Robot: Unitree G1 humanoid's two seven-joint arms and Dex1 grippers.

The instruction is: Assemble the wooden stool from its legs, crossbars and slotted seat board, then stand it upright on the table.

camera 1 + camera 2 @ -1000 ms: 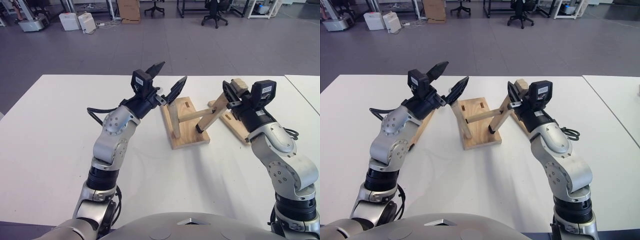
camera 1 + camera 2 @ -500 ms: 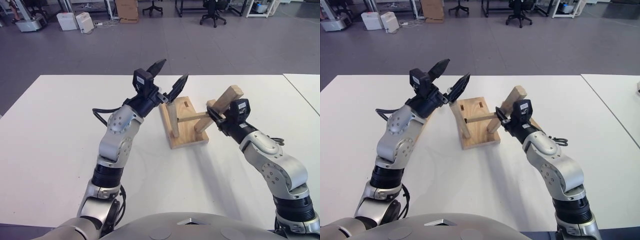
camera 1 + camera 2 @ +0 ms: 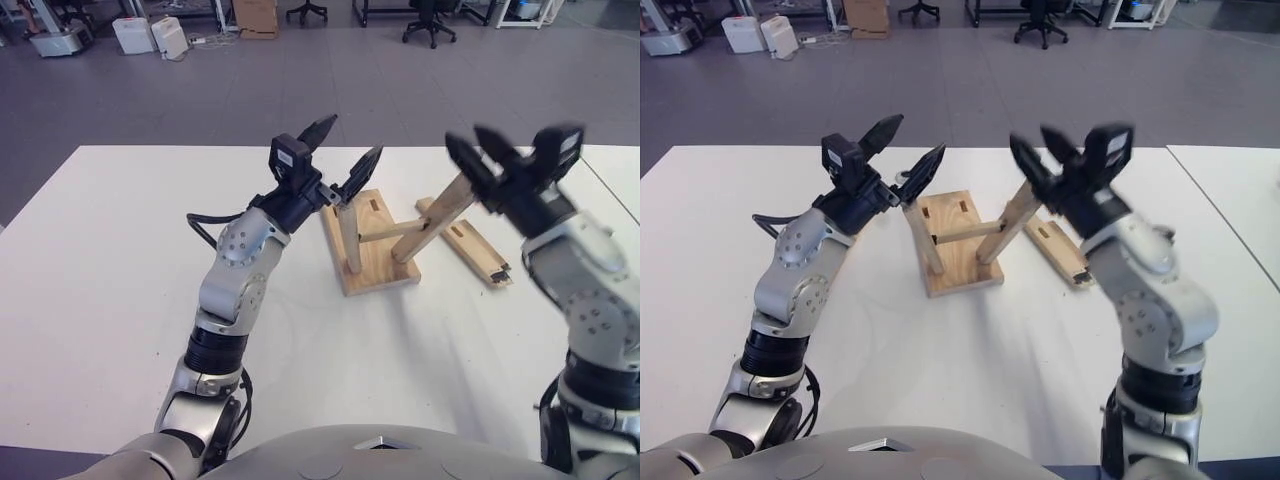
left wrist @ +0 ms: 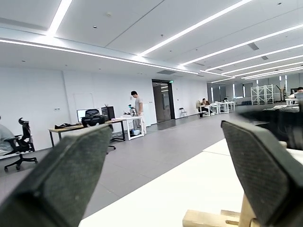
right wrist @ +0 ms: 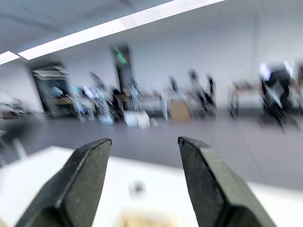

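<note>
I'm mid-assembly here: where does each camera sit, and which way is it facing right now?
Left eye view: on the head, facing forward and down at the table and seat board; both arms show, left gripper and right gripper open.
Right eye view: beside it; shares the same scene and arms.
Left wrist view: on the left wrist, facing level into the room between its own fingers, a wooden piece close.
Right wrist view: on the right wrist, facing the room between its own fingers.
</note>
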